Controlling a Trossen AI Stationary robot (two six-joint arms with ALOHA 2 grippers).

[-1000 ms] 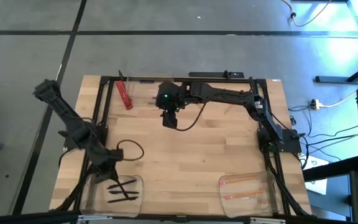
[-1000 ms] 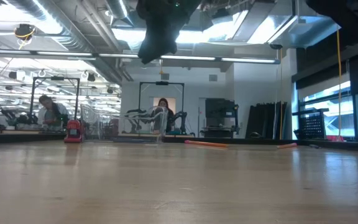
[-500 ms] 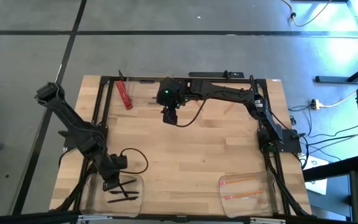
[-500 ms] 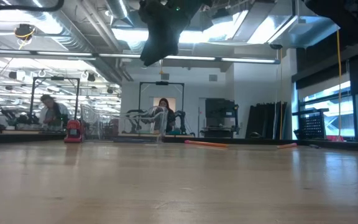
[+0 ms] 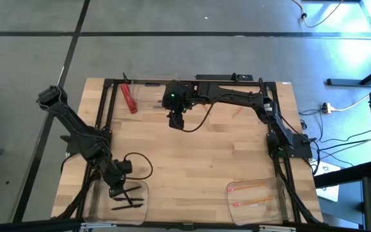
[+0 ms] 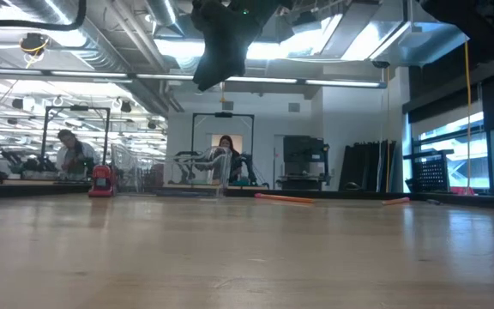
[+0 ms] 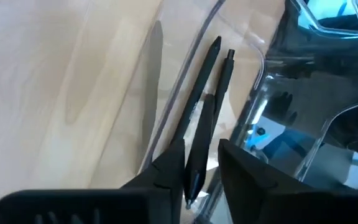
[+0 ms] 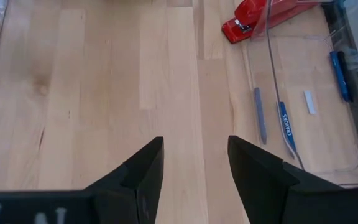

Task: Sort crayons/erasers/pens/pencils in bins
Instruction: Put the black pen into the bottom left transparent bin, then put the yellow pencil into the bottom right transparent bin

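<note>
My left gripper (image 5: pixel 113 189) hangs over the far edge of the near-left bin (image 5: pixel 98 205), which holds several black pens (image 5: pixel 127 197). Its fingers stand apart in the left wrist view, with one pen (image 7: pixel 201 134) running between them beside a second pen (image 7: pixel 224 74). My right gripper (image 5: pixel 176 121) hovers open, holding nothing, above the far middle of the table, next to the far bin (image 8: pixel 353 155). That bin holds bluish crayons (image 8: pixel 260 117) and a small white eraser (image 8: pixel 309 102). Two orange pencils (image 5: pixel 250 187) lie in the near-right bin (image 5: pixel 272 206). My left gripper (image 7: pixel 201 177) points steeply down, with a finger on either side of one black pen's near end (image 7: pixel 194 180). The pen lies along the fingers' line inside the bin. I cannot tell whether either finger touches it.
A red stapler (image 5: pixel 129 98) lies at the far left by the far bin, and also shows in the right wrist view (image 8: pixel 253 18). A black cable loop (image 5: pixel 140 164) trails from the left arm. Bare wooden tabletop (image 5: pixel 205 161) fills the middle. People work at benches beyond the table (image 6: pixel 71 154).
My left gripper has gone down at the far edge of the near-left bin.
</note>
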